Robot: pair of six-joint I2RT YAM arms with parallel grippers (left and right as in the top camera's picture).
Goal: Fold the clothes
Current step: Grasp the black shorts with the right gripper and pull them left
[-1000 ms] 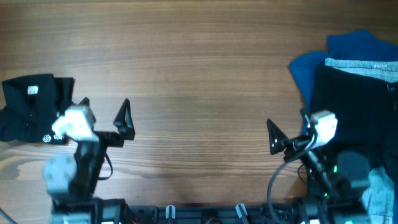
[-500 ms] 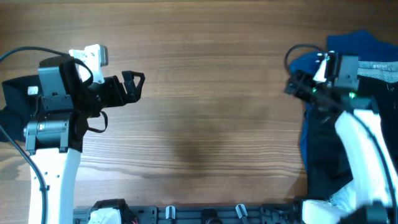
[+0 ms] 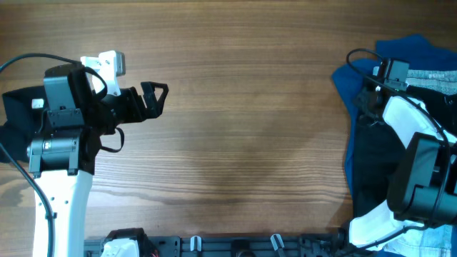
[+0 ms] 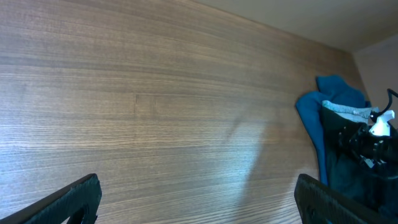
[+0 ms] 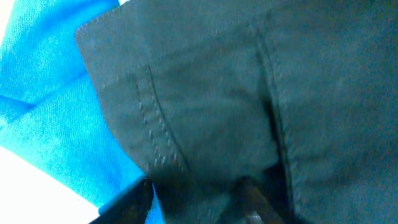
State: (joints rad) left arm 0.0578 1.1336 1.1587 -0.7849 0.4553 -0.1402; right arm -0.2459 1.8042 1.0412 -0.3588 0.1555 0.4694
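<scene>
At far right, right end effector point(image 5: 198, 196) against black shorts point(image 3: 371, 164) beside blue garment point(image 3: 350, 78), grip unclear, left end effector point(image 3: 156, 98) spread wide over table point(image 3: 243, 143).

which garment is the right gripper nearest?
The black shorts, right pile, atop the blue garment: the right gripper hovers close over its stitching. The logo garment lies far left.
</scene>
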